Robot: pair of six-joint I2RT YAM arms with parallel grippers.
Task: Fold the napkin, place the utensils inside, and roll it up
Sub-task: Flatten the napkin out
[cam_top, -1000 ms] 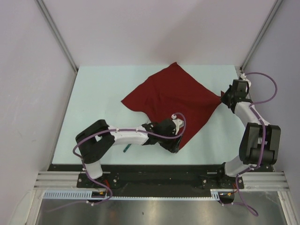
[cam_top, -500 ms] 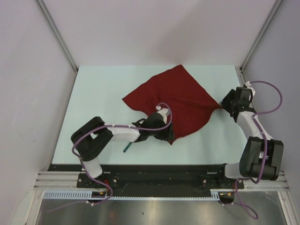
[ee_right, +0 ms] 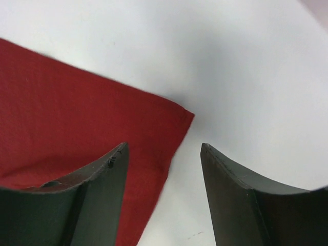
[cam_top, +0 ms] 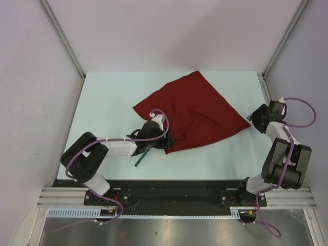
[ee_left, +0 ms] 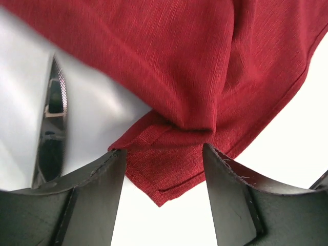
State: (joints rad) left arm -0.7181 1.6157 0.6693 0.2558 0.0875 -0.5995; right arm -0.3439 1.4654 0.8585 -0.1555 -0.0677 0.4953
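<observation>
The dark red napkin (cam_top: 197, 110) lies spread and rumpled on the table, one corner pointing far and one pointing right. My left gripper (cam_top: 166, 144) stands open over its near corner (ee_left: 164, 177), which lies on the table between the two fingers with a raised fold just beyond. Under the left forearm the teal-handled knife (cam_top: 140, 159) shows in part. My right gripper (cam_top: 256, 120) is open just right of the napkin's right corner (ee_right: 177, 118), which lies flat and free ahead of the right finger.
Grey side walls and metal posts close in the pale table (cam_top: 107, 102) on the left, right and far sides. The arms' bases and a black rail (cam_top: 169, 192) line the near edge.
The right gripper has opened, let go of the napkin's right corner and drawn back to the right. The left gripper has moved left, and the napkin's near corner has shifted left with it.
</observation>
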